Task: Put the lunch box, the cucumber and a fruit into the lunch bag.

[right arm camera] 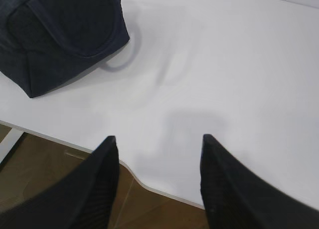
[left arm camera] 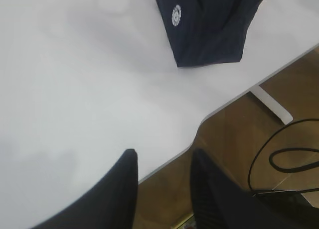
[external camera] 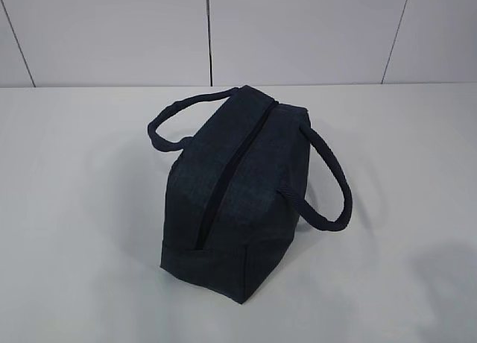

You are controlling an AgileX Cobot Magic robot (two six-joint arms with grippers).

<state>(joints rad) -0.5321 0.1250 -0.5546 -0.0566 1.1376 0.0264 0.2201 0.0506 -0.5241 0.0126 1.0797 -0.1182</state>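
Observation:
The dark navy lunch bag [external camera: 231, 194] stands in the middle of the white table, its top zipper closed and its two loop handles flopped out to either side. A corner of the lunch bag [left arm camera: 209, 25] with a small white logo shows at the top of the left wrist view. In the right wrist view the lunch bag [right arm camera: 55, 35] fills the upper left. My left gripper [left arm camera: 162, 157] hangs open over the table's front edge, holding nothing. My right gripper [right arm camera: 157, 142] is open and empty above the front edge too. The lunch box, the cucumber and the fruit are out of view.
The table's front edge [left arm camera: 224, 107] has a curved notch. Below it lie a wooden floor, a white table leg [left arm camera: 271, 104] and a black cable [left arm camera: 284, 154]. A panelled white wall [external camera: 209, 30] rises behind the table.

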